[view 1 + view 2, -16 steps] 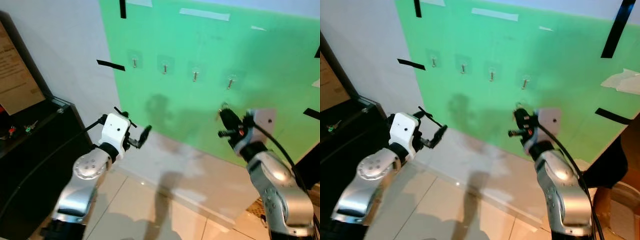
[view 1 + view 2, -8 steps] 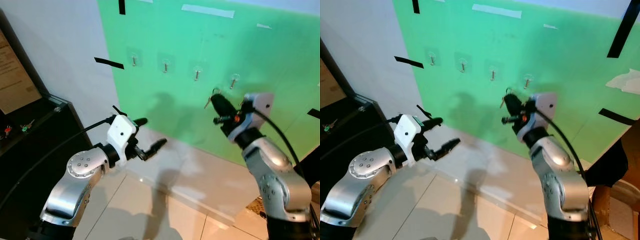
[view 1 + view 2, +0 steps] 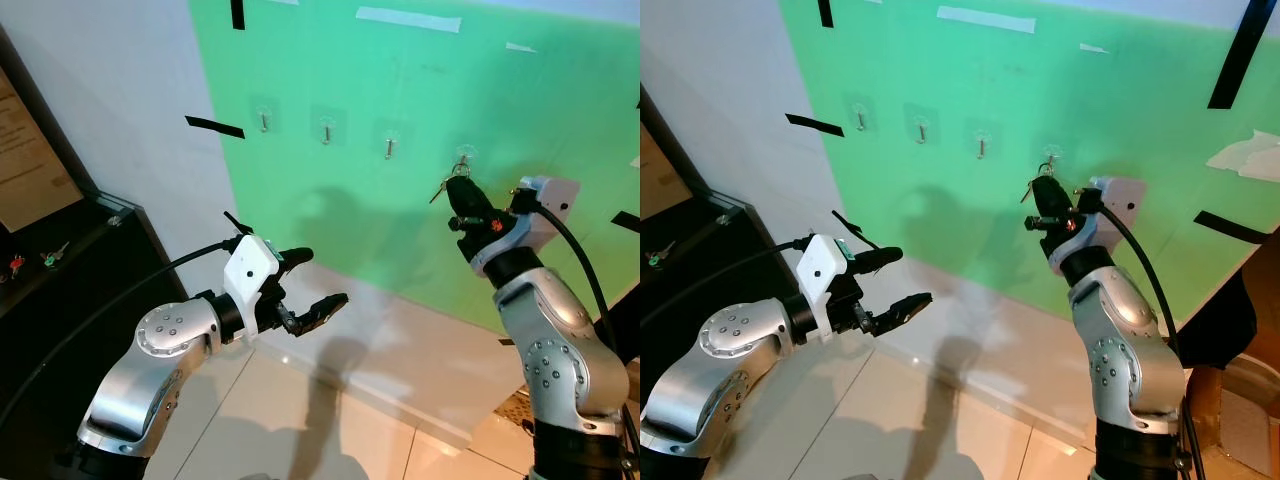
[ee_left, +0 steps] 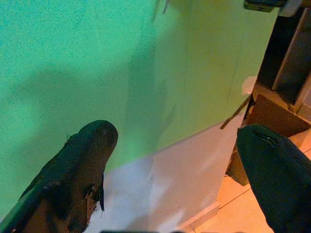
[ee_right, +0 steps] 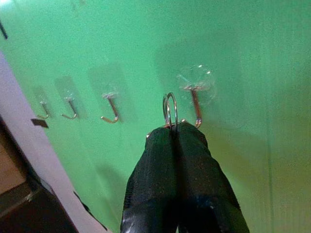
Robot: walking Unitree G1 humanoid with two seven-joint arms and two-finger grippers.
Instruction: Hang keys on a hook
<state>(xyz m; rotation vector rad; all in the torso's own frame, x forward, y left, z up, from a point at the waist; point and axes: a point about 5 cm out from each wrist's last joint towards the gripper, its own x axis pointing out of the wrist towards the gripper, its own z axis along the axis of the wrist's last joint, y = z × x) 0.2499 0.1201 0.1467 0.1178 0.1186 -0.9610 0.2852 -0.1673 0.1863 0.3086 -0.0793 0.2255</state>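
Left eye view: a green panel (image 3: 420, 200) covers a white wall above a tiled floor (image 3: 300, 420); four hooks run in a row. Since a second ago the right gripper (image 3: 458, 193) has risen to the rightmost hook (image 3: 462, 158).

Right wrist view: its fingers are pressed together on the key ring (image 5: 170, 109), standing upright, edge-on, just beside that hook.

Left wrist view: left gripper (image 4: 177, 160) fingers spread apart.

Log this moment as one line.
right gripper: shut on key ring, beside rightmost hook, not yet on | left gripper: open, idle, low
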